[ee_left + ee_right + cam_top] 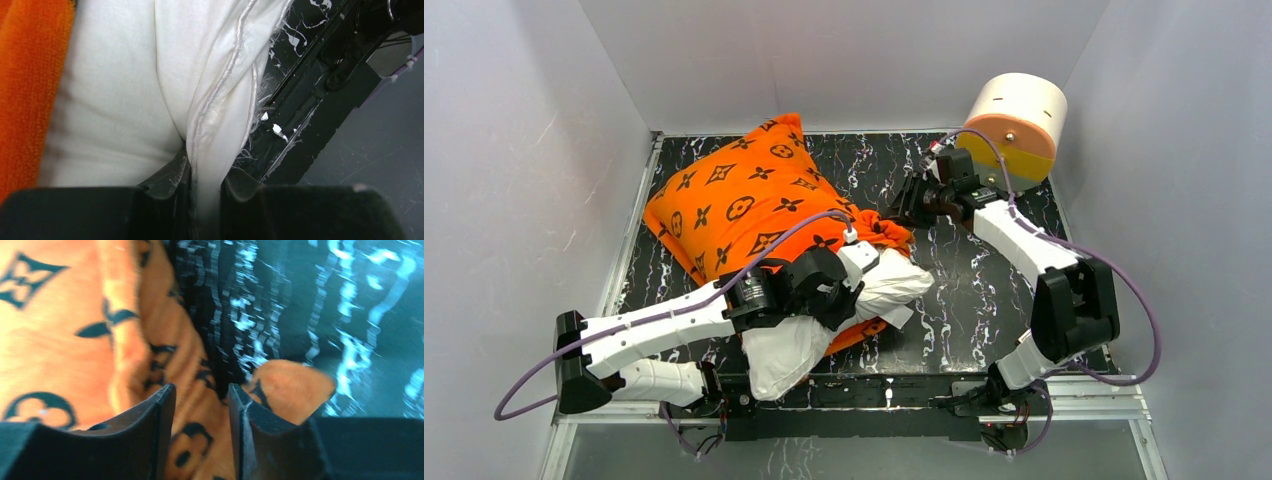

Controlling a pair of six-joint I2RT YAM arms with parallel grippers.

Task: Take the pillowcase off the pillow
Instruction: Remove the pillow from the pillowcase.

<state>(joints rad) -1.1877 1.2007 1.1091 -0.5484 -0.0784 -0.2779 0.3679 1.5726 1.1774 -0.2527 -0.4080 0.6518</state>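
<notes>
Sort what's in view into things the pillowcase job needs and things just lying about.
Job: orange pillowcase; white pillow, partly out of it; left claw, clamped on the pillow's seam; right claw, open over the pillowcase's edge.
Lying about: white-and-orange drum, far right corner; black marbled table.

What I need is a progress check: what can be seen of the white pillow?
The pillow is plain white, soft woven-looking cloth, wrinkled, with a raised seam and frayed threads. Its near end bulges out of the orange pillowcase in two lobes, one reaching toward the near edge; the rest is covered. It lies on the black marbled table. The left gripper is shut on a seamed fold of it.
</notes>
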